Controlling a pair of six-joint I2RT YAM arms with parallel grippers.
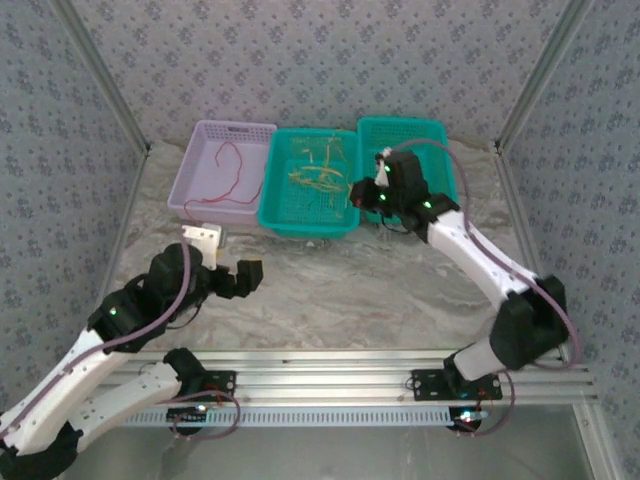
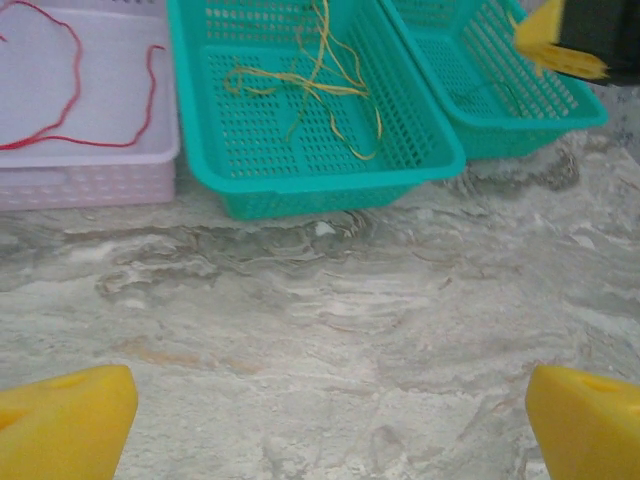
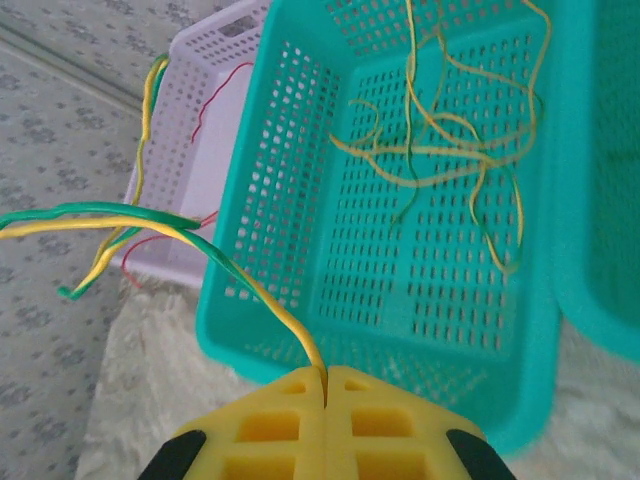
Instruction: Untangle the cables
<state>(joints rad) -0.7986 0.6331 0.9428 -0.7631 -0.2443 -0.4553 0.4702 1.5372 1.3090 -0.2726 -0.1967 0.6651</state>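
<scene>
Cables lie in three places. A loose tangle of yellow and green strands [image 1: 315,170] [image 2: 300,85] [image 3: 440,150] is on the floor of the middle teal basket [image 1: 300,225] [image 2: 300,195] [image 3: 300,250], at 12 o'clock on the marbled table [image 1: 330,290] [image 2: 330,330]. One red strand [image 1: 238,170] [image 2: 77,60] curls alone inside the lavender basket [image 1: 195,170] [image 2: 90,185] [image 3: 200,60] at 11 o'clock, which sits just beside the middle one. A third bunch, yellow and green wires twisted together [image 3: 200,235], is lifted out of the baskets. In the right wrist view it rises from the fingertips toward 10 o'clock, crosses the near corner of the middle basket, then splays into loose ends in front of the lavender basket and the wallpaper.

The right gripper [image 1: 360,193] [image 3: 325,375] is clenched on that twisted bunch, its yellow pads pressed flat together with the wires coming out of the seam between them. Seen from above, it hangs at the near end of the gap between the middle basket and the second teal basket [image 1: 440,150] [image 2: 480,90] [image 3: 610,200], which stands at 1 o'clock.

The left gripper [image 1: 203,236] is spread wide and holds nothing. Its two yellow fingertips [image 2: 60,425] sit at 7 and 5 o'clock in its own camera, with bare tabletop between them. From above, it is high over the table at 9 o'clock, near the front of the lavender basket and facing the row of baskets.
</scene>
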